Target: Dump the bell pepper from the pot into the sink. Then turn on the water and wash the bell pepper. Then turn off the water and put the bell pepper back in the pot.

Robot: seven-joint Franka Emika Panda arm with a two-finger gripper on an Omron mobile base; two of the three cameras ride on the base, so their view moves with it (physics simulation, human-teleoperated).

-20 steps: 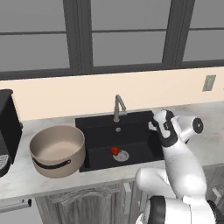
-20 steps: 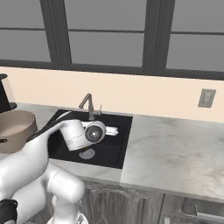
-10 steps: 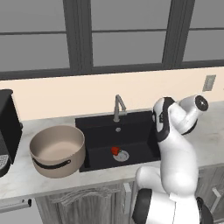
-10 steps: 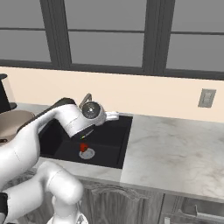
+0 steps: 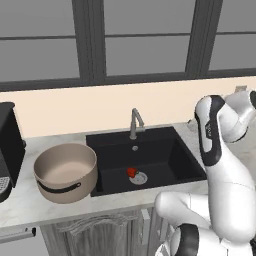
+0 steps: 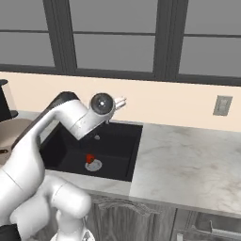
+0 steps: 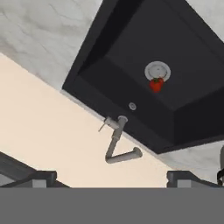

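The small red bell pepper (image 5: 131,172) (image 6: 89,158) (image 7: 156,84) lies on the floor of the black sink (image 5: 165,155) (image 6: 113,141) (image 7: 188,48), touching the round silver drain. The beige pot (image 5: 65,172) (image 6: 12,134) stands upright on the counter left of the sink, its pale inside bare. No water runs from the grey faucet (image 5: 135,122) (image 7: 117,140). My gripper (image 6: 120,101) (image 7: 111,177) is raised high over the sink's back right, open, nothing between its fingers, looking down on faucet and basin.
A black appliance (image 5: 10,145) stands left of the pot. Marble counter (image 6: 188,160) runs right of the sink, with a wall outlet (image 6: 222,105) above it. Dark-framed windows sit over the beige backsplash. My white arm hides part of the sink in the right base view.
The arm has lifted from low over the sink to high above its right side. The bell pepper and the pot have stayed put. The jaws remain open.
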